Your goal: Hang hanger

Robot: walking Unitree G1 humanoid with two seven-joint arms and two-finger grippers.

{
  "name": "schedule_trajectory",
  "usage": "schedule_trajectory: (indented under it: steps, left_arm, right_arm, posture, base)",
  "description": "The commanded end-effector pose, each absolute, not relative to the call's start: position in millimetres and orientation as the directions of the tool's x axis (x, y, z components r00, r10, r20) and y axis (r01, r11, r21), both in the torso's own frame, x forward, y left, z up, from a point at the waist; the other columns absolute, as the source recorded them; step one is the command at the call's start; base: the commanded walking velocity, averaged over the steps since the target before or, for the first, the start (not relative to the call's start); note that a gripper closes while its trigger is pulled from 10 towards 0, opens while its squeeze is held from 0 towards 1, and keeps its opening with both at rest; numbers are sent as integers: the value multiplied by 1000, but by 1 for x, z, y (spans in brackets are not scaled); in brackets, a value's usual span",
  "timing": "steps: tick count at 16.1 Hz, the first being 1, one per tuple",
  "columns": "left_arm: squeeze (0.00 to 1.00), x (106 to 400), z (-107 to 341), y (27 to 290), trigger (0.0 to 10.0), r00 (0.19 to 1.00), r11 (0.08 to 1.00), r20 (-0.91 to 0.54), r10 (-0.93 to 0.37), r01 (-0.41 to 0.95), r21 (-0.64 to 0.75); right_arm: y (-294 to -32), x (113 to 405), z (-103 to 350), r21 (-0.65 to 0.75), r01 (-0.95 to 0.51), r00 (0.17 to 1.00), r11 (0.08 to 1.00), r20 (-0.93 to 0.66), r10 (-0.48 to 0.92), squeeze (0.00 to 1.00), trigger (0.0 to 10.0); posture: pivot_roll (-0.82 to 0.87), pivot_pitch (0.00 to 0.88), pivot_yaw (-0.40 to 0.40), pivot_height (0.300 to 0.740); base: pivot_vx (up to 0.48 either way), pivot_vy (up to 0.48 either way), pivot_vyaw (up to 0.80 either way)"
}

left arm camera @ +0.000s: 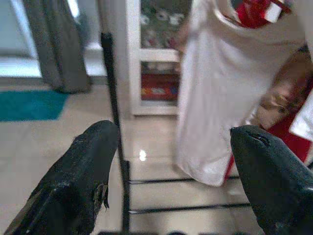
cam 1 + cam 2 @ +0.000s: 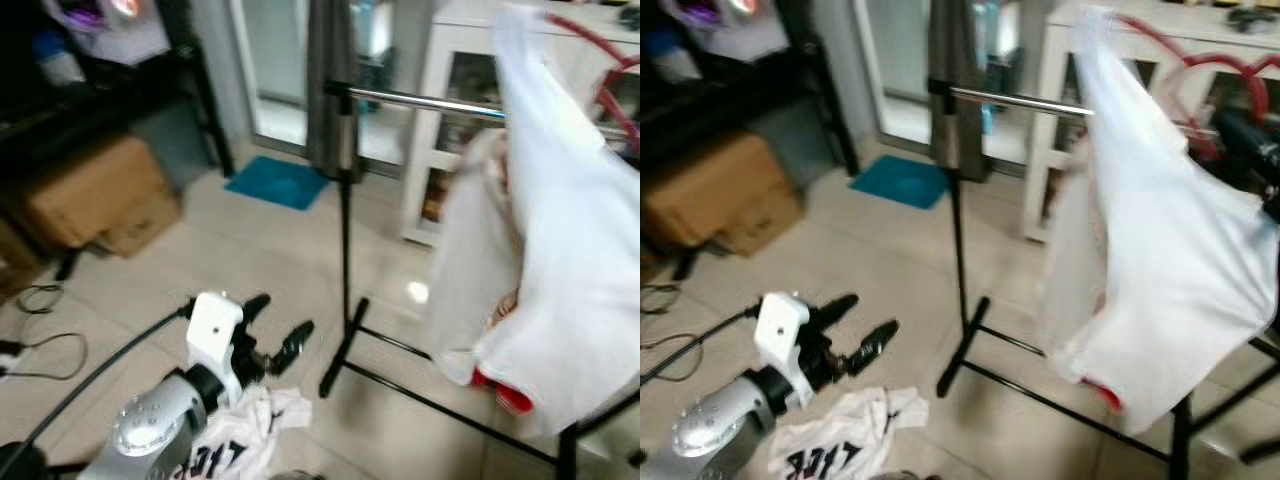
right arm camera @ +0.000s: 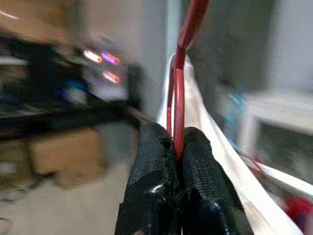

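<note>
A lived-in home: pale tiled floor (image 2: 250,250), black clothes rack (image 2: 345,250) with laundry, white glass-door cabinet (image 2: 450,90), cardboard boxes (image 2: 95,195) far left, teal doormat (image 2: 278,182).

I'm seeing my left gripper (image 2: 858,330) hovering lower left, fingers spread apart, over a printed white shirt (image 2: 845,443) lying on the floor. A white garment (image 2: 1160,270) on a red hanger (image 2: 1185,60) is hanging right, by the rack's rail (image 2: 1020,102).

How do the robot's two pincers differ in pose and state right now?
The left pincer is low over the floor, fingers spread open and holding nothing. The right pincer is raised by the clothes rail, fingers shut on the red hanger carrying a white shirt. Both have two long black fingers.
</note>
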State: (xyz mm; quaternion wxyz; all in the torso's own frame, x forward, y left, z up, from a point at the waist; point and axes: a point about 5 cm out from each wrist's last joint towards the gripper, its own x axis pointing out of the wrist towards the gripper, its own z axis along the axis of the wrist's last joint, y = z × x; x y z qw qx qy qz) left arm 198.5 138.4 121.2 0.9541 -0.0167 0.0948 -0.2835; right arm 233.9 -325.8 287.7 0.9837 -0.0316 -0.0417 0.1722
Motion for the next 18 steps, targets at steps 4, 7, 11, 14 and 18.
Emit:
schedule_trajectory:
  steps: [4,7,11,14,18]
  left_arm:
    - [0,204,121,141,10000,833,849,-174,-525,527,-41]
    - [0,204,120,138,10000,834,849,-173,-524,527,-32]
    - [0,204,120,136,10000,835,850,-165,-525,525,-48]
    - [0,204,119,136,10000,832,847,-164,-530,530,-52]
    - [0,204,119,135,10000,828,843,-156,-538,530,-91]
  right_arm:
    - [-344,238,261,-56,-193,981,980,6,194,0,10000]
    - [-328,226,243,42,-363,932,931,31,362,0,10000]
    - [-308,202,227,208,-547,836,811,78,544,0,10000]
    - [-296,195,222,217,-592,801,777,51,596,0,10000]
    - [-285,192,223,237,-623,775,745,58,630,0,10000]
  posture:
    - [-22,0,33,740]
    - [-21,0,28,740]
    - [-27,0,30,740]
    - [-30,0,33,740]
    - [-36,0,35,740]
  base:
    - [0,0,0]
    - [0,-95,0]
    - [0,-454,0]
    - [0,-480,0]
    - [0,-297,0]
